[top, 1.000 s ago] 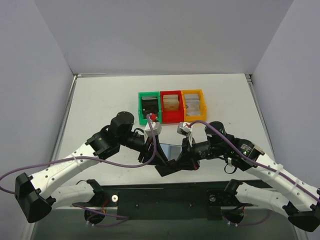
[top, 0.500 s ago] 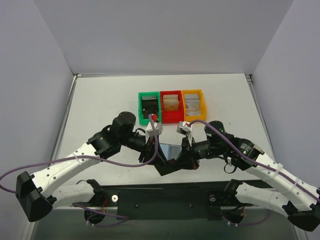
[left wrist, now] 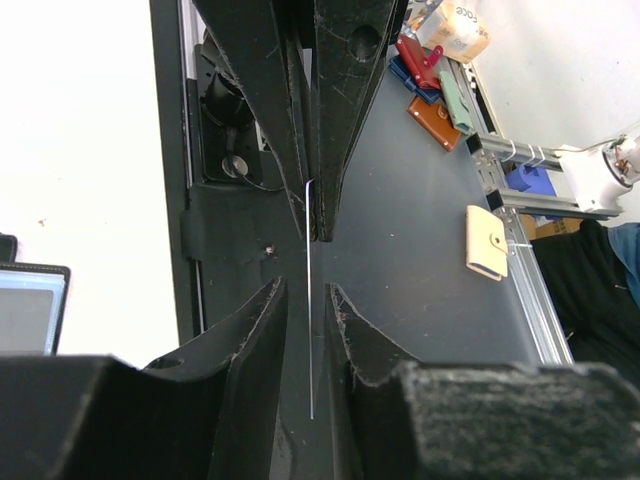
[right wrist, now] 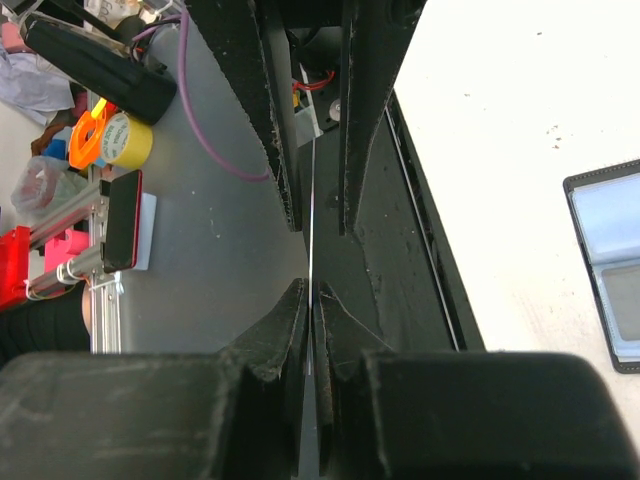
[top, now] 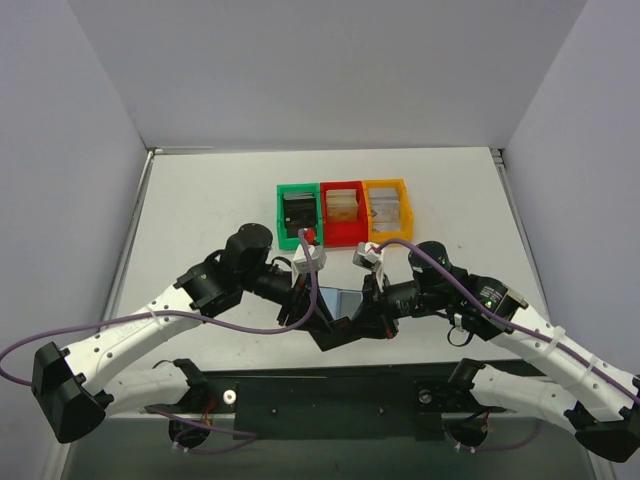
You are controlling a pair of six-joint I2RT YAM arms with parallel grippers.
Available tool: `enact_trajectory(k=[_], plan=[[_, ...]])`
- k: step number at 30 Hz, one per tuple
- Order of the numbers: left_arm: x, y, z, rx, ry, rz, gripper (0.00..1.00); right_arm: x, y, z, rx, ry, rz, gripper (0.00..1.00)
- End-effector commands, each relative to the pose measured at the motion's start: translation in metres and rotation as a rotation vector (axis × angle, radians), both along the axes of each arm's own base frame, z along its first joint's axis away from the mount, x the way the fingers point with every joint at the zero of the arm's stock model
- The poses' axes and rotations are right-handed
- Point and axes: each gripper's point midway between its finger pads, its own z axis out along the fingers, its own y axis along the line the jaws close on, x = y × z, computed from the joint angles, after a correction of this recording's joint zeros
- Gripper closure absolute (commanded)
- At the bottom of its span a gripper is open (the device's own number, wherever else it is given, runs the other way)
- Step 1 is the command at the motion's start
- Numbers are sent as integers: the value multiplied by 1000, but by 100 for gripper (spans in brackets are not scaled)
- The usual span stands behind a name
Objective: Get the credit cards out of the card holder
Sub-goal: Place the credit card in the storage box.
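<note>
The card holder (top: 341, 299) lies open on the white table, its grey-blue pockets up; it also shows in the left wrist view (left wrist: 25, 305) and the right wrist view (right wrist: 610, 270). My two grippers meet just in front of it, above the table's near edge. A credit card (right wrist: 312, 200) stands edge-on between them as a thin line, also seen in the left wrist view (left wrist: 309, 330). My right gripper (right wrist: 311, 290) (top: 354, 325) is shut on the card. My left gripper (left wrist: 306, 290) (top: 318, 322) is open, one finger on each side of the card, not touching it.
A green bin (top: 297, 215), a red bin (top: 342, 212) and a yellow bin (top: 387, 208) stand in a row at the back, each holding a stack. The black base plate (top: 330, 385) runs along the near edge below the grippers.
The left arm has shifted very slightly. The grippers and the card stay together in the same place.
</note>
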Motion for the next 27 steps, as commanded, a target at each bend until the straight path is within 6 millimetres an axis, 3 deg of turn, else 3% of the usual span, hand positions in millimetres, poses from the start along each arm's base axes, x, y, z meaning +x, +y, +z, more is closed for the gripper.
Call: enact_trajectory(k=[1,5,10,27], plan=[[-1,-3,21,-58,-39,-21,66,2,5,18,48,-50,19,100],[-1,-3,23,-62,-42,-22,65,2,5,18,48,-47,17,100],[1,-3,23,-61,-40,-21,71,1,5,17,47,-45,22,100],[5,-5,29,-80,-36,-17,71,0,4,15,44,-41,23,100]])
